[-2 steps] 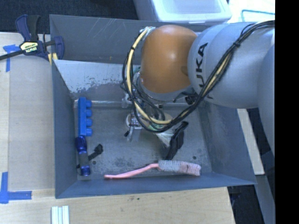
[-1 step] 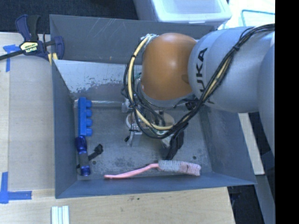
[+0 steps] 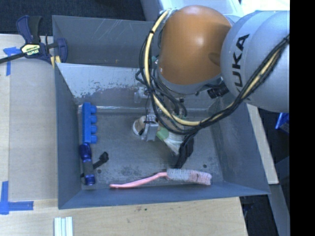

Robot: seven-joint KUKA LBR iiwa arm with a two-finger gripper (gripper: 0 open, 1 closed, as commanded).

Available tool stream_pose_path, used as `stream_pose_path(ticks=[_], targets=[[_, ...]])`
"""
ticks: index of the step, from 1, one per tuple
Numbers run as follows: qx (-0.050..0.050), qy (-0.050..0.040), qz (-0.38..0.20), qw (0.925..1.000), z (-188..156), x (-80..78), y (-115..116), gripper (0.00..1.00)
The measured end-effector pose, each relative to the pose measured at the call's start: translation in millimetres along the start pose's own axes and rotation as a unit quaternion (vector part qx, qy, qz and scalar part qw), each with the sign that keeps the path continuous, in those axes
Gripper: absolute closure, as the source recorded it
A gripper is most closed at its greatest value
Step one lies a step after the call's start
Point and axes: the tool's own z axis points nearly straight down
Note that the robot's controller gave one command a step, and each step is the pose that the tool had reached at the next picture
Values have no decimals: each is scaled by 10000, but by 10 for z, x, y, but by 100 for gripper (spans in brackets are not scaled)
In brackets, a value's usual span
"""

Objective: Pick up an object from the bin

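Where the grey arm (image 3: 256,58) bends over the bin (image 3: 69,132), black letters on it read "UKA", and the first letter is hidden. No other thing in the bin has words that can be read. Under the round orange cover (image 3: 194,43) and its yellow and black cables (image 3: 162,109), the gripper (image 3: 149,131) is down low in the middle of the bin floor. I cannot tell if its grip is wide or narrow.

Right at the gripper's left side is a small round pale thing (image 3: 139,128). It is round, so it points no way that I can see. Just to the right is a white and green thing (image 3: 171,140), partly hidden by the cables.

A pink brush (image 3: 162,177) lies along the near wall. It is long from left to right, with its thin handle to the left and its fuzzy head to the right.

A blue block (image 3: 89,123) lies by the left wall, long from far to near. Below it are a small blue and black thing (image 3: 86,156) and a black clip (image 3: 102,159).
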Motion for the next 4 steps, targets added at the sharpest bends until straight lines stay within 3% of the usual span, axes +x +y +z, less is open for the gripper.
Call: stream_pose_path(ticks=[1, 2, 3, 4], targets=[[17, 104, 94, 9999, 620, 162, -39, 0], [-1, -1, 1513, 9885, 646, 32, -123, 0], [7, 56, 170, 9998, 348, -22, -243, 0], [5, 16, 1431, 9897, 84, 239, -348, 100]])
